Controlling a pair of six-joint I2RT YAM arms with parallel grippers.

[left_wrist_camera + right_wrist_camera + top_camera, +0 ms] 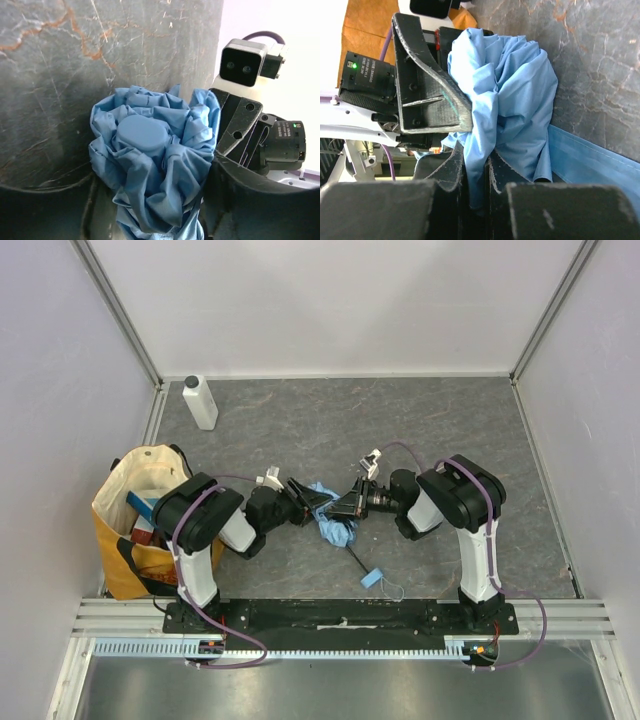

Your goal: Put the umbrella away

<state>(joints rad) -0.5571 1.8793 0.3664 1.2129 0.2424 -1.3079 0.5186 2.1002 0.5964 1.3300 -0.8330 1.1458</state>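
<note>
While the two arm bases are sitting at the near edge of the worktop [450, 430], the umbrella [335, 528] is lying just beyond them, in the middle between the arms. Its small light-blue end piece [373, 579] is lying nearest. From there the thin black shaft [355, 556] is running up and to the left into the crumpled sky-blue fabric [150, 150], which is resting on the worktop.

The right gripper [476, 170] is clamping a fold of that fabric, its fingers [449, 167] standing almost together with the cloth squeezed in the gap. The left gripper [318, 502] is facing it from the other side, its jaws standing apart around the bunched cloth. Whether they are pressing on it I cannot tell. The two grippers are meeting closely over the bundle.

Further left, well apart from the umbrella, a yellow-and-cream tote bag [130, 500] is standing at the worktop's left edge beside the left arm, with things showing inside it. Farthest back, a white bottle [200, 402] is standing upright near the far left corner.
</note>
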